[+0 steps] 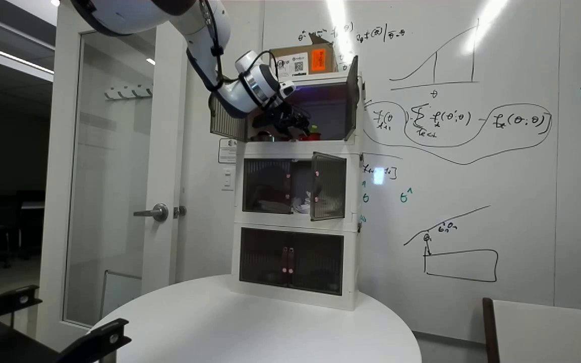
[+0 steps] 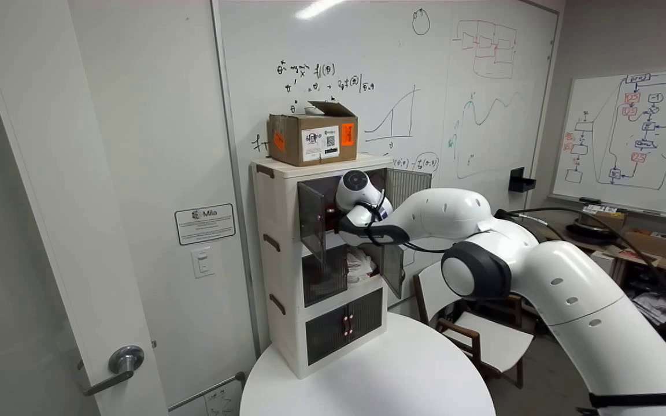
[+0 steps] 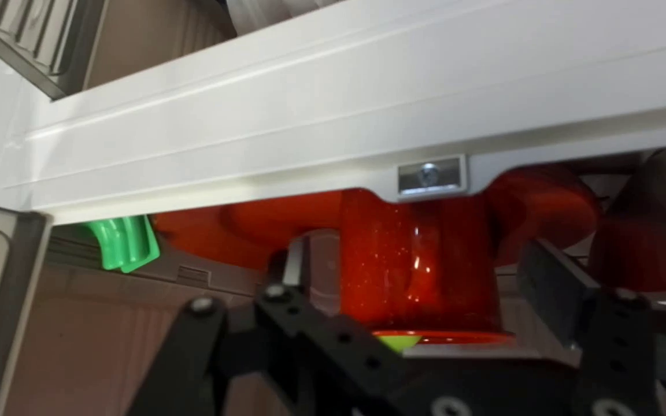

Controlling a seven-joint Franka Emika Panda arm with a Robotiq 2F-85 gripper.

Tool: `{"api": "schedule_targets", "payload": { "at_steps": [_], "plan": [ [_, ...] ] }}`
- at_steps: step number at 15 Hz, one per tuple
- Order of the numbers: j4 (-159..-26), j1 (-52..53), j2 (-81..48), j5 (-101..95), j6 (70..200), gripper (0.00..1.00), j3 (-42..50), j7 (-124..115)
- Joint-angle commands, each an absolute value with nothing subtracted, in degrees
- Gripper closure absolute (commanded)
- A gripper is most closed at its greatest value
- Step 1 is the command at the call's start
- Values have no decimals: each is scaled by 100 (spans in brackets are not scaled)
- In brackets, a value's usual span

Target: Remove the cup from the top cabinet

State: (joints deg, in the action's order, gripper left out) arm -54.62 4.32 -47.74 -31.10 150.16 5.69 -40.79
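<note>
The cup, a shiny red mug, stands in the top cabinet, just behind its white front lip. In an exterior view the cup is a small red patch with something green above it. The top cabinet's side wall shows in an exterior view, with its doors swung open. My gripper is open, one finger on each side of the mug, with visible gaps to both sides. In an exterior view the dark gripper reaches inside the compartment; in the remaining exterior view the arm and door hide it.
Red dishes and another reddish vessel flank the mug, near a green object. A cardboard box sits on top. The open door panel stands beside the arm. A middle door stands ajar.
</note>
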Motion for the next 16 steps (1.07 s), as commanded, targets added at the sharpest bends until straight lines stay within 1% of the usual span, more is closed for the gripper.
{"api": "schedule_targets", "payload": {
  "at_steps": [1, 6, 9, 10, 11, 16],
  "plan": [
    [-4801, 461, -5200, -3187, 15051, 40, 666, -4075],
    [-4411, 436, -5445, -3204, 15002, 80, 705, -4039],
    [-4283, 426, -5521, -3209, 15009, 99, 734, -4034],
    [-4277, 423, -5530, -3210, 15017, 100, 744, -4038],
    [-4278, 419, -5530, -3205, 15025, 96, 748, -4040],
    [-4448, 389, -5368, -3174, 15114, 96, 707, -4061]
  ]
}}
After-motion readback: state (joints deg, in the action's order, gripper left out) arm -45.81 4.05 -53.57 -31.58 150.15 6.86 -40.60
